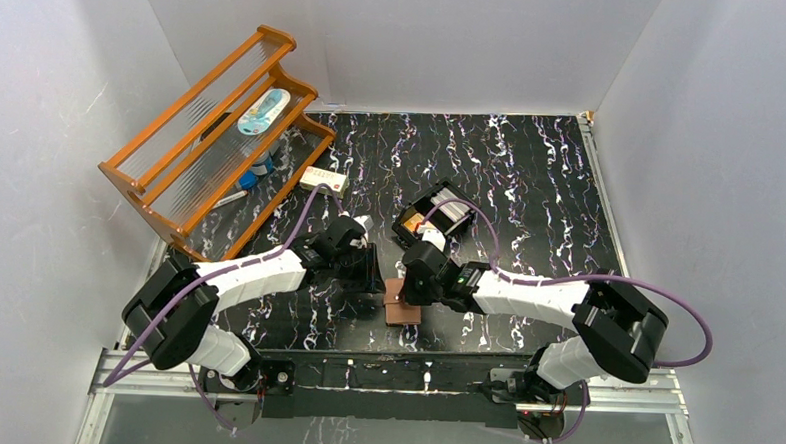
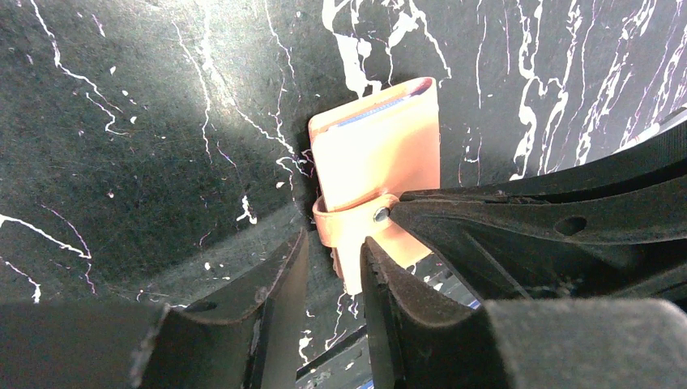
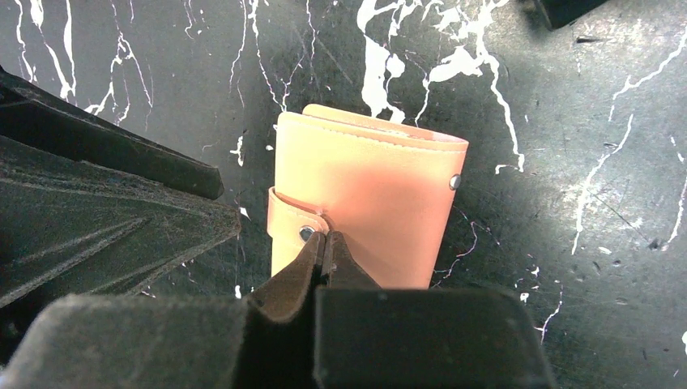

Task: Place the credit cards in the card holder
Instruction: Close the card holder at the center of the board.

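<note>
The card holder (image 1: 401, 308) is a salmon-brown leather wallet lying folded on the black marbled table. It also shows in the left wrist view (image 2: 381, 150) and the right wrist view (image 3: 373, 203). A thin card edge (image 2: 381, 111) shows inside its far open end. My right gripper (image 3: 326, 241) has its fingertips pressed together on the end of the snap tab (image 3: 285, 219), beside the metal snap. My left gripper (image 2: 334, 259) is open at the holder's left edge, beside the snap tab. More credit cards (image 1: 452, 211) lie in the black tray.
The black slotted tray (image 1: 416, 219) stands just behind the grippers. A white-and-red small box (image 1: 324, 179) lies at the back left, beside an orange wooden rack (image 1: 213, 134) holding small items. The two grippers (image 1: 375, 276) (image 1: 407, 289) are close together over the holder.
</note>
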Action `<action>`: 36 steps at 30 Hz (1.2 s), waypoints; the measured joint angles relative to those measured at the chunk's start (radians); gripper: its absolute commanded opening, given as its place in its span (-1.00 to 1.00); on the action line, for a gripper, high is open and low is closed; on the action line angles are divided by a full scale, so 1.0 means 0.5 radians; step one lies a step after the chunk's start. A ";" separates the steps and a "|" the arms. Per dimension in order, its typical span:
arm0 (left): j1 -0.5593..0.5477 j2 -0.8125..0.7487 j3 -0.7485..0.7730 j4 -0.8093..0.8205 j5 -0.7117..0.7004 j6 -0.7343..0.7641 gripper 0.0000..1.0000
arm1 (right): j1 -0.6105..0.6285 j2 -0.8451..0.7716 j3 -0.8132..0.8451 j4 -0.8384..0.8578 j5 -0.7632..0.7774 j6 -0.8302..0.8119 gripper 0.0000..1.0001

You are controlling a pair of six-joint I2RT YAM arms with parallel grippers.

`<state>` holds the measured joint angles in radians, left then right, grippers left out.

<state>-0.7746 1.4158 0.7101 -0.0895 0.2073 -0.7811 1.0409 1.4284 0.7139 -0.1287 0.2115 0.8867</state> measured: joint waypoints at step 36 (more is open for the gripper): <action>-0.004 0.230 0.003 0.123 0.126 0.030 -0.36 | 0.000 0.050 0.053 -0.094 0.002 -0.035 -1.00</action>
<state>-0.7765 1.5311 0.7116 -0.0280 0.2703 -0.7662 1.0409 1.4536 0.7406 -0.1757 0.2123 0.8692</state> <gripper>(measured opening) 0.324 0.013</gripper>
